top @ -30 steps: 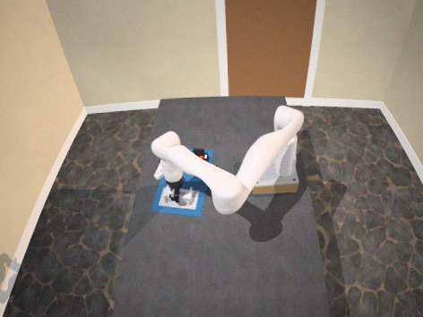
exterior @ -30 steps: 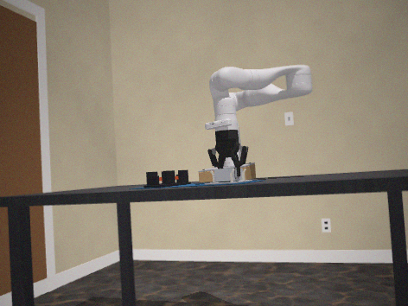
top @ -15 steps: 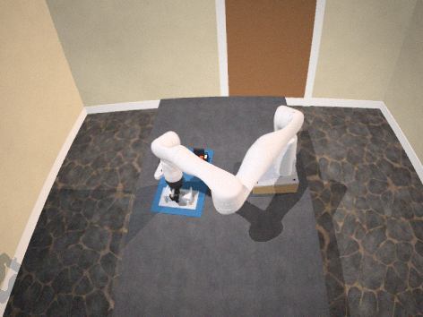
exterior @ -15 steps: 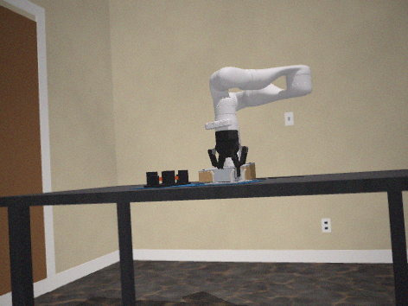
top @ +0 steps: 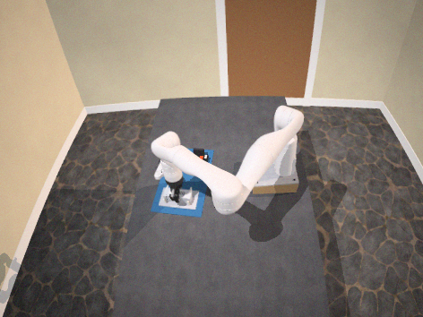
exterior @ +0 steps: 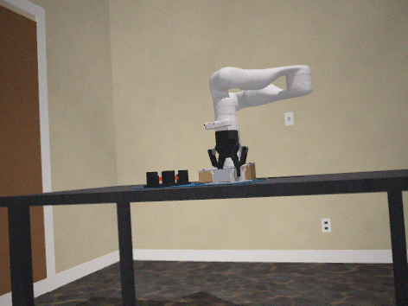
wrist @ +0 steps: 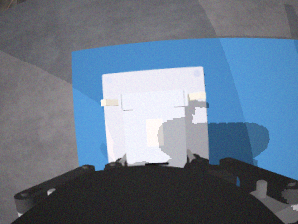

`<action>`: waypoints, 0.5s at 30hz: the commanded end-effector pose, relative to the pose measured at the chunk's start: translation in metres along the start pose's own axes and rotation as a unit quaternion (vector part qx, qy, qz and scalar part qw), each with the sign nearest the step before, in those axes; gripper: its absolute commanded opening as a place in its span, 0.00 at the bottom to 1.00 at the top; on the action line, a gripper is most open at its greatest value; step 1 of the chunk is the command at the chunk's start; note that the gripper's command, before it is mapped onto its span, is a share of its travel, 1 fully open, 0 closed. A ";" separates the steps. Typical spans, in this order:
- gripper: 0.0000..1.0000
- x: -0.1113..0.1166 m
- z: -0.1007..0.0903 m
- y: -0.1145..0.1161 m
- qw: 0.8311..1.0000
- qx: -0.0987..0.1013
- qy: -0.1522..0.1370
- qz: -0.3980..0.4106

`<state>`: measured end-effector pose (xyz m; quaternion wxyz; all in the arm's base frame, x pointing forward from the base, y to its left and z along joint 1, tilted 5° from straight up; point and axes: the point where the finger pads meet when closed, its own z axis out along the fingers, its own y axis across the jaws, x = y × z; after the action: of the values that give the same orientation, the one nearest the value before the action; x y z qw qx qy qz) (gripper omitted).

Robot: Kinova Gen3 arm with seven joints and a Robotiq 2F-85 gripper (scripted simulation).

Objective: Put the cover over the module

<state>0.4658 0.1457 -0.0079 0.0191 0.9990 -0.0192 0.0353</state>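
Cover [top: 185, 194] [exterior: 223, 175] [wrist: 155, 135]: pale, whitish, boxy, thin edges, squarish from above, cream patch on its face in the wrist view. Sits at the white plate [top: 188, 207] [exterior: 231, 181] [wrist: 112, 82], between the tips of the tool [top: 175, 196] [exterior: 229, 169] [wrist: 158, 161], which is clenched on it. White plate lies on the blue mat [top: 179, 212] [exterior: 194, 184] [wrist: 250, 80], mat on the counter [top: 224, 269] [exterior: 324, 183] [wrist: 30, 115]. Cover and plate nearly the same white, so the border between them is hard to make out; can't tell about dents. Near side of the cover is cut off by the dark tool body in the wrist view, and a shadow falls across part of its face. From the top, the tool hides part of the cover. Black blocks [top: 198, 152] [exterior: 168, 177] with orange parts [top: 202, 158] [exterior: 176, 177] stand apart from the cover: exterior shows three uprights, top shows them partly behind the arm [top: 203, 170] [exterior: 255, 78], wrist doesn't show them. Only the wrist view shows the small cream tabs [wrist: 110, 102] either side of the cover.
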 end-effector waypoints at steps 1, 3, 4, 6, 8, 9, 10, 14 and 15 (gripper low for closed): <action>0.00 0.002 0.002 0.000 1.000 0.001 0.001 -0.003; 0.00 0.002 0.002 0.000 1.000 0.001 0.001 -0.003; 0.00 0.002 0.002 0.000 1.000 0.001 0.001 -0.003; 0.00 0.002 0.002 0.000 1.000 0.001 0.001 -0.003; 1.00 0.001 -0.001 0.000 1.000 0.000 0.001 0.000; 1.00 0.001 -0.001 0.000 1.000 0.000 0.001 0.000; 1.00 0.001 -0.001 0.000 1.000 0.000 0.001 0.000; 1.00 0.001 -0.001 0.000 1.000 0.000 0.001 0.000; 1.00 0.001 -0.001 0.000 1.000 0.000 0.001 0.000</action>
<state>0.4659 0.1457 -0.0082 0.0191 0.9990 -0.0192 0.0354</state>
